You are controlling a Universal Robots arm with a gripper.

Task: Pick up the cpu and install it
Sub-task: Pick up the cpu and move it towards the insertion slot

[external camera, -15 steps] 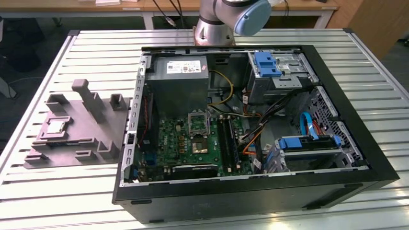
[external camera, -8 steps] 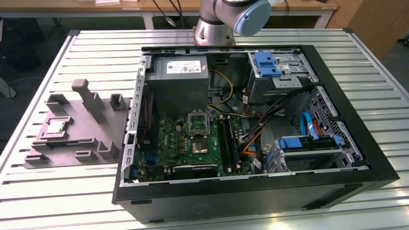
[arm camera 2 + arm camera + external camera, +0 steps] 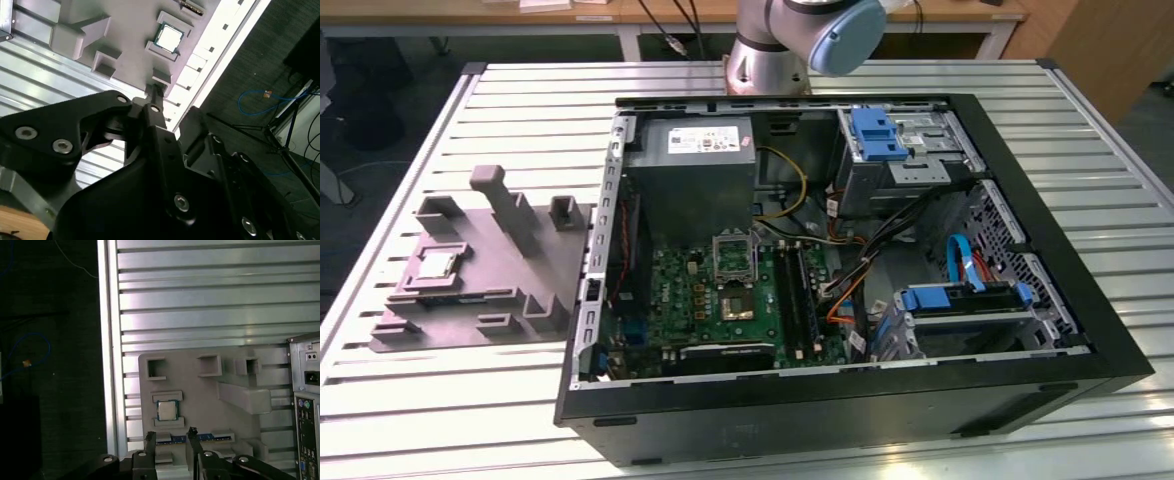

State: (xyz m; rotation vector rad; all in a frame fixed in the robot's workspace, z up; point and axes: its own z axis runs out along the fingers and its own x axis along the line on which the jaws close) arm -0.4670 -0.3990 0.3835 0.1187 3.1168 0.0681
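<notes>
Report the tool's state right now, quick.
Tool: open, holding nothing. The chip lies in its slot on the grey fixture, apart from the fingertips.

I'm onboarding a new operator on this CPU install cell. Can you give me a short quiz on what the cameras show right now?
1. True or false: the cpu lies on the grey fixture.
2. The gripper holds: A the cpu, B nothing, C a cable.
3. Fill in: in the exterior view, the fixture stands on the exterior view's ____ of the computer case.
Key: 1 true; 2 B; 3 left.
</notes>
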